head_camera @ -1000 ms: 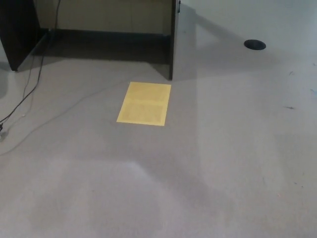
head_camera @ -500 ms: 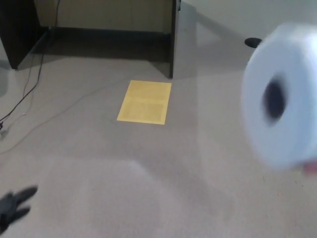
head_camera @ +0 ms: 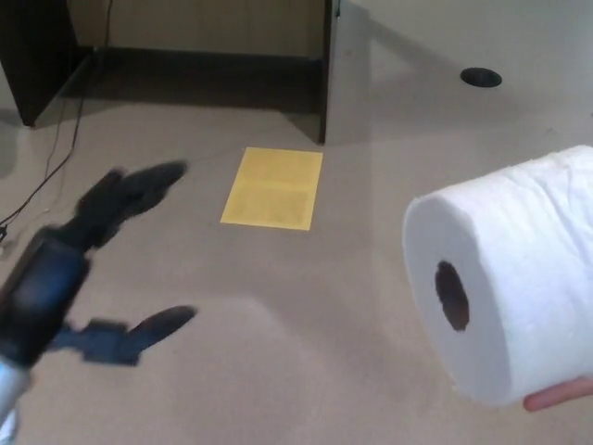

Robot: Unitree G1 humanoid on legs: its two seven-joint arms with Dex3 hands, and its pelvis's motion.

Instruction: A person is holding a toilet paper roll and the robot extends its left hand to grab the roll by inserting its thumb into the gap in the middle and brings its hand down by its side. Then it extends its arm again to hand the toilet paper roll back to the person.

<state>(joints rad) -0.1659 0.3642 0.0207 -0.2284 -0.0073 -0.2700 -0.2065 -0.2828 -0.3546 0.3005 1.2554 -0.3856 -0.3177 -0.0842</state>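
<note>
Left hand raised at picture left, fingers spread wide, somewhat blurred. Toilet paper roll well apart at right, seemingly propped on a person's fingertip.

You get soft, even indoor light across the grey floor, fairly dim, with no hard glare. At the top of the frame a dark recess under the furniture swallows detail, and a dim band of shadow runs down the floor from the upright panel. The left hand at lower left is smeared by motion blur, its fingers soft-edged. The roll at right is brighter, reasonably sharp, its core hole dark. The yellow sheet looks slightly soft.
</note>
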